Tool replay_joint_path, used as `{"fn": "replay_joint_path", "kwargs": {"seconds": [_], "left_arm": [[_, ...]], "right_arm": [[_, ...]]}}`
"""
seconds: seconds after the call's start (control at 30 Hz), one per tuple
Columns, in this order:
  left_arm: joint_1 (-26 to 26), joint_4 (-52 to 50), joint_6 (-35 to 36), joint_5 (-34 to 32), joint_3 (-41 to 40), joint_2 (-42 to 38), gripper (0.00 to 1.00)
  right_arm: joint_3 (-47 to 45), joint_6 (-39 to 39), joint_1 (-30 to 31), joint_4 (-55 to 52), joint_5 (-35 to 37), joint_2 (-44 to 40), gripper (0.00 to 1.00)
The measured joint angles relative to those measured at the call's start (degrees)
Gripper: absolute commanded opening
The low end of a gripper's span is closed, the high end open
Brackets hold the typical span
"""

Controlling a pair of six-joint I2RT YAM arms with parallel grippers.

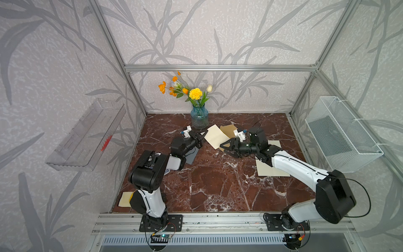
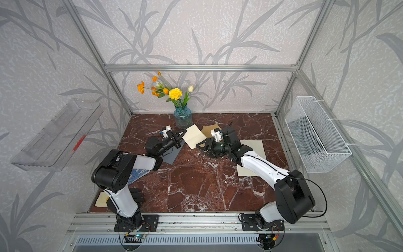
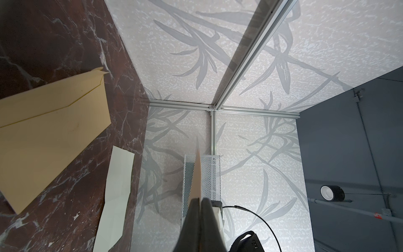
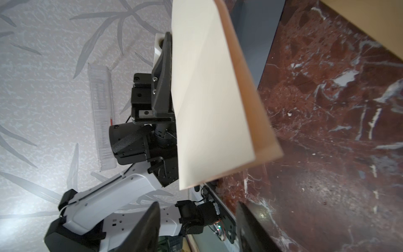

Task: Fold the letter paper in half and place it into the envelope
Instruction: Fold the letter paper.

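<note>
The left fingers (image 1: 201, 136) pinch the folded paper (image 1: 216, 136) up (ready, I think, for the envelope (image 1: 229, 128)); the right fingers (image 4: 148, 229) are apart, empty.

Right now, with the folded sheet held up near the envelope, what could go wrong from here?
1. Only the left tool pinches the folded paper, near one corner; the right tool stands open, so the sheet may droop or unfold.
2. The vase stands close beside that grip; a swing could tip it.
3. The envelope lies flat and unheld, so it may slide during insertion.
</note>
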Motion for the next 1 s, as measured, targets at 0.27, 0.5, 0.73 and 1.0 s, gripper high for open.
{"fn": "replay_joint_path", "kwargs": {"seconds": [0.27,0.5,0.73,1.0], "left_arm": [[0.0,0.1,-0.5,0.2,0.0,0.0,0.0],[0.0,0.1,-0.6,1.1,0.0,0.0,0.0],[-0.2,0.3,-0.6,1.8,-1.2,0.0,0.0],[-0.6,0.5,-0.6,2.8,-1.3,0.0,0.0]], "right_arm": [[-1.0,-2.9,-0.3,-2.8,1.4,-0.7,0.1],[0.0,-2.0,-1.3,-0.4,1.6,4.5,0.1],[4.2,-0.9,-1.5,2.1,1.6,6.9,0.13],[5.3,0.8,-1.5,6.0,1.6,6.9,0.17]]}}
